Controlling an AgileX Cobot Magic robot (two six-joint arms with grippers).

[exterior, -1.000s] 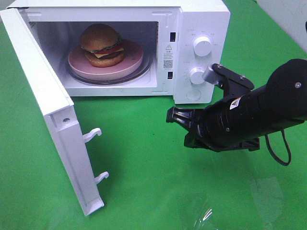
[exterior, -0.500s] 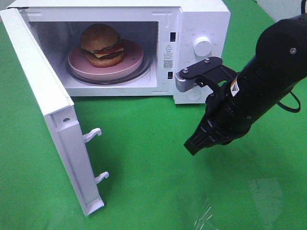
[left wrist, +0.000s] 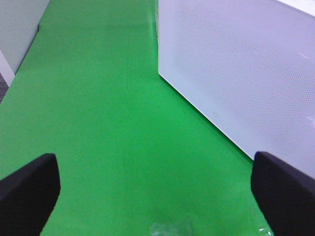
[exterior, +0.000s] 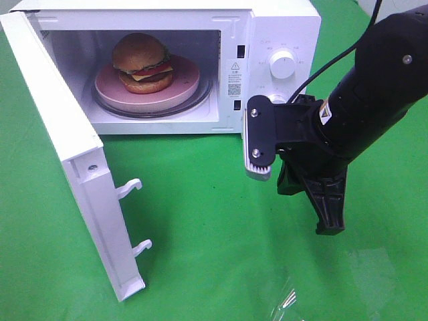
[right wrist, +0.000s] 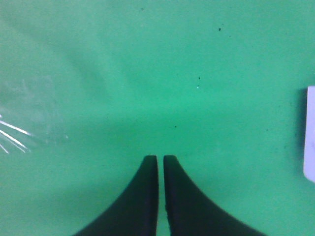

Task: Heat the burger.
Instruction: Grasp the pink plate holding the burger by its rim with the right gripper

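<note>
exterior high view: you can see the burger (exterior: 140, 63) sitting on a round pink plate (exterior: 184, 85), and that plate rests on the glass turntable (exterior: 200, 99) inside the white microwave (exterior: 281, 30). the microwave door (exterior: 63, 154) stands wide open, swung out to the left of the cavity. your right arm reaches in from the right, in front of the control panel with its upper knob (exterior: 283, 64), and the right end effector (exterior: 329, 224) points down toward the green desk (exterior: 200, 221), well apart from the burger. in the right wrist view you see its two dark fingers (right wrist: 138, 196) almost together with only a thin slit between them and nothing held, above bare green cloth. in the left wrist view the left end effector (left wrist: 156, 189) has its jaws spread wide and empty, near the frosted outer face of the open door.
</note>
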